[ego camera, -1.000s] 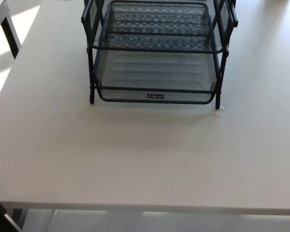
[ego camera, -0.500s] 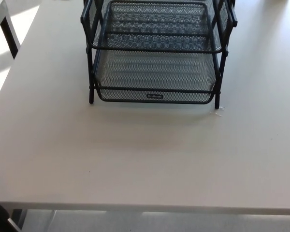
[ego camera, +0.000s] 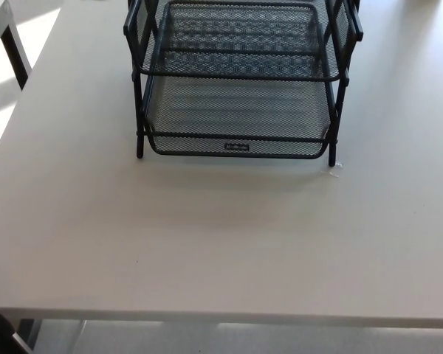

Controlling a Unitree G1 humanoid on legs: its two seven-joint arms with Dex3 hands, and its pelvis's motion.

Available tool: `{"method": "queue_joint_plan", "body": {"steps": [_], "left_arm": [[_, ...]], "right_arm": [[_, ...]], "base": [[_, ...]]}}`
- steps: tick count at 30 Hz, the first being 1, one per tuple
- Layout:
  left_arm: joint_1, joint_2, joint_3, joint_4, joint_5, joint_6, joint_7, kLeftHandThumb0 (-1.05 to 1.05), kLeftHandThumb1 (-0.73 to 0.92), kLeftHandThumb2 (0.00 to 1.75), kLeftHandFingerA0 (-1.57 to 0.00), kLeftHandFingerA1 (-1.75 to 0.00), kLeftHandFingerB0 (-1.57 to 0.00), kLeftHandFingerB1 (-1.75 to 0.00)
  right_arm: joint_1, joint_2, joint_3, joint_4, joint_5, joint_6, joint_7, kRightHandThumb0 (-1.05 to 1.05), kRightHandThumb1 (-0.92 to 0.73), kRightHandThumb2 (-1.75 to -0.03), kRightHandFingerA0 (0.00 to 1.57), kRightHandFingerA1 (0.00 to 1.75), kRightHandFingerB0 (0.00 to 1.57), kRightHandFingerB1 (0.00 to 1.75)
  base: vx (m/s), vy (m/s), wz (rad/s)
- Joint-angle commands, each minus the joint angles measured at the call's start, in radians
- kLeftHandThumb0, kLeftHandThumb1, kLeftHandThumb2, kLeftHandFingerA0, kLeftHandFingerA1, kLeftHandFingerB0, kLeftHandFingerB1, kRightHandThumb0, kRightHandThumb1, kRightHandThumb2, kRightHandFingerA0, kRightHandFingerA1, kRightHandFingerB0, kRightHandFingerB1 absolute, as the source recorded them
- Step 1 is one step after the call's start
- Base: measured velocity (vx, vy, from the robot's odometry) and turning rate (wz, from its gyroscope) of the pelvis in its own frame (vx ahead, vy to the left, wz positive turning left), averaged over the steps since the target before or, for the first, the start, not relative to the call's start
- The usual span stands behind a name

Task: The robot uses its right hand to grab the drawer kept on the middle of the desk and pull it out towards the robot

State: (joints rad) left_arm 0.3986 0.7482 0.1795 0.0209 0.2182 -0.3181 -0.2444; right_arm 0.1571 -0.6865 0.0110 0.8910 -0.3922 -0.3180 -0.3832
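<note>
The big white table fills most of what I see. It looks the same as it did a moment ago. Only my view slid a tiny bit sideways, so my head moved, not the things.

At twelve o'clock on the table stands the black wire mesh rack, with one tray above another. The bottom drawer is the one I have to pull. It sits pushed in, its front edge level with the rack's front legs, just as before. So the job has not started yet.

My right robot hand is not in my view, and only a dark bit of my left shows in the bottom left corner, so I cannot tell if they are released or clenched. I think my right arm must first come up from about four o'clock and reach for the drawer's front edge.

There is a small label plate in the middle of the drawer front. It has writing, but it is too tiny for me to read.

Just at the rack's right front foot lies a little clear scrap.
</note>
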Motion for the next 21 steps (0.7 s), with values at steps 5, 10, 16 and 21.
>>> {"method": "queue_joint_plan", "body": {"steps": [5, 10, 16, 21], "left_arm": [[0.008, -0.001, 0.016, 0.004, 0.006, -0.013, -0.015, -0.34, 0.55, 0.56, -0.79, -0.88, -0.79, -0.58], [0.011, 0.0, 0.016, 0.001, 0.009, -0.008, -0.018, -0.34, 0.55, 0.56, -0.79, -0.88, -0.78, -0.59], [0.005, -0.009, 0.016, 0.01, 0.002, -0.008, -0.018, -0.31, 0.54, 0.56, -0.82, -0.87, -0.8, -0.58], [0.01, -0.008, 0.018, -0.002, 0.006, 0.009, -0.021, -0.33, 0.54, 0.56, -0.82, -0.85, -0.8, -0.56]], "right_arm": [[0.008, -0.046, -0.076, 0.056, 0.057, -0.023, 0.024, -0.67, -0.6, -0.59, 0.6, 1.14, 0.27, 0.37], [0.012, -0.048, -0.111, 0.034, 0.077, -0.021, 0.043, -0.64, -0.61, -0.59, 0.59, 1.11, 0.27, 0.35], [0.006, -0.037, -0.09, 0.009, 0.04, 0.012, 0.02, -0.69, -0.5, -0.85, 0.62, 0.91, 0.2, 0.46], [0.031, -0.054, -0.114, -0.04, 0.05, 0.051, 0.028, -0.72, -0.52, -0.86, 0.6, 0.87, 0.21, 0.46]], "base": [[0.0, 0.0, 0.0], [0.0, 0.0, 0.0], [0.0, 0.0, 0.0], [0.0, 0.0, 0.0]]}}
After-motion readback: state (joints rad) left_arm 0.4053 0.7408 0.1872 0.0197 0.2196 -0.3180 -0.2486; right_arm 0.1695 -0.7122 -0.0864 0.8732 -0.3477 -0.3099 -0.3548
